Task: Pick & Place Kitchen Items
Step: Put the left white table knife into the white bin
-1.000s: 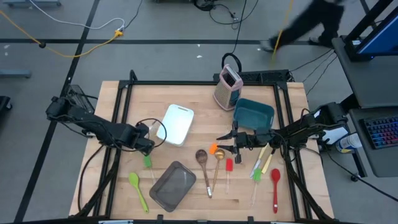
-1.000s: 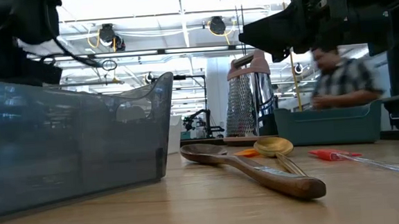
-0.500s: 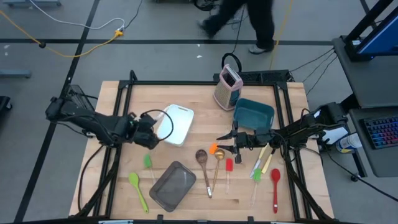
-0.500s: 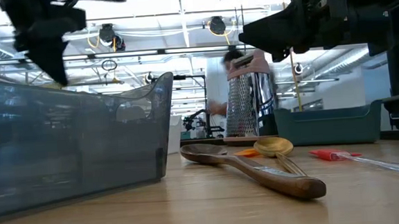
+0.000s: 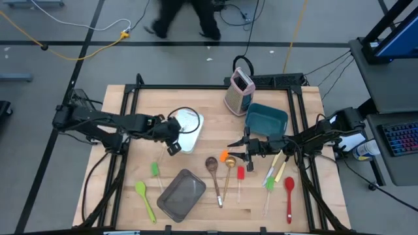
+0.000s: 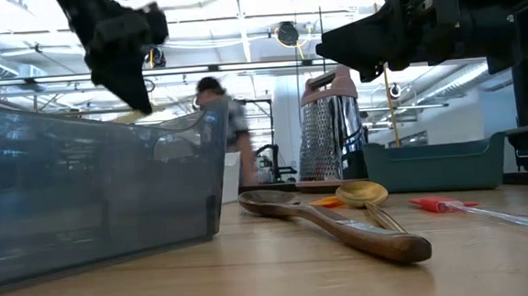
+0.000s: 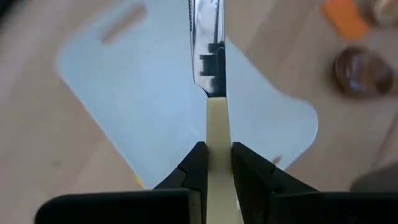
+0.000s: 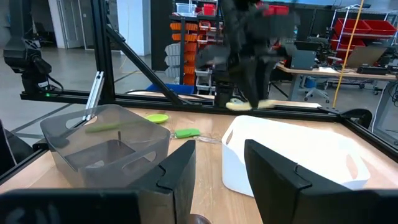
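Note:
My left gripper (image 5: 174, 133) hovers over the white tray (image 5: 193, 138), shut on a knife (image 7: 208, 43) with a cream-yellow handle and steel blade; it also shows in the low view (image 6: 120, 47). My right gripper (image 5: 230, 154) is open and empty above the orange spatula (image 5: 225, 156); its fingers stand apart in the right wrist view (image 8: 217, 168). On the table lie two green spatulas (image 5: 155, 171) (image 5: 144, 198), a wooden spoon (image 5: 213, 171), a gold spoon (image 5: 228, 171), a small red spatula (image 5: 240, 176) and a red spoon (image 5: 289, 196). My left gripper pinches the knife's cream handle (image 7: 217, 134) between its two fingers (image 7: 194, 165). The handle runs along the fingers and the blade (image 7: 208, 37) points forward, away from the gripper. The fingers slant down toward the table's right side. The knife is lifted clear above the tray.
A grey pan (image 5: 181, 194) sits near the front edge. A teal bin (image 5: 266, 119) and an upright box grater (image 5: 239, 91) stand at the back. Yellow-handled and green utensils (image 5: 275, 171) lie under my right arm. A person (image 5: 186, 16) walks behind the table.
My left gripper has risen and gone toward the table's right and far side, from beside the green spatula to above the white tray, carrying the knife clear of the table. A person has walked from right to left behind the table.

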Controlling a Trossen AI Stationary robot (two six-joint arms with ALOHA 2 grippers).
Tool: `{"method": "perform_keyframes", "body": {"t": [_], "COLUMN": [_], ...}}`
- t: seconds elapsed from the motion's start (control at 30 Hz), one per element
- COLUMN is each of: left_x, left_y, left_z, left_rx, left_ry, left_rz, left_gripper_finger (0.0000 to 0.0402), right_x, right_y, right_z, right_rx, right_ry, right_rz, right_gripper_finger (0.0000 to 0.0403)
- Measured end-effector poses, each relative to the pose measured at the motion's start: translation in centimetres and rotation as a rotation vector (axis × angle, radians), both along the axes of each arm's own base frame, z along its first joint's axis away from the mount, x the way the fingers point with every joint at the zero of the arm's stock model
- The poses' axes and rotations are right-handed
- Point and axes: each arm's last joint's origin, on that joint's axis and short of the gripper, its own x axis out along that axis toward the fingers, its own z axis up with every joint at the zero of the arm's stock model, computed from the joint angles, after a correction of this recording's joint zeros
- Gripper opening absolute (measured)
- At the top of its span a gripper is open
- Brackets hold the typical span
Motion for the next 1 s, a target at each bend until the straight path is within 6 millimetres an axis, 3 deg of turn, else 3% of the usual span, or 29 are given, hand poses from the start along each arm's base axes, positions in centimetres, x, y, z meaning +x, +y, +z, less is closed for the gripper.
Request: {"method": "perform_keyframes", "body": {"t": [0.2, 0.47, 0.7, 1.0], "left_x": [0.8, 0.7, 0.9, 1.1], "left_y": [2.0, 4.7, 6.5, 7.0], "left_z": [-1.9, -3.5, -3.8, -3.7], "left_rx": [-0.154, -0.221, -0.207, -0.218], "left_ry": [0.096, 0.205, 0.184, 0.132], "left_rz": [0.0, 0.078, 0.096, 0.138], "left_gripper_finger": [0.0051, 0.0051, 0.0051, 0.0051], "right_x": [0.0, 0.0, 0.0, 0.0], "right_y": [0.0, 0.0, 0.0, 0.0], "right_z": [0.0, 0.0, 0.0, 0.0], "right_rx": [0.0, 0.0, 0.0, -0.002], "right_ry": [0.0, 0.0, 0.0, 0.0], "right_rz": [0.0, 0.0, 0.0, 0.0], "right_gripper_finger": [0.013, 0.013, 0.013, 0.013]}}
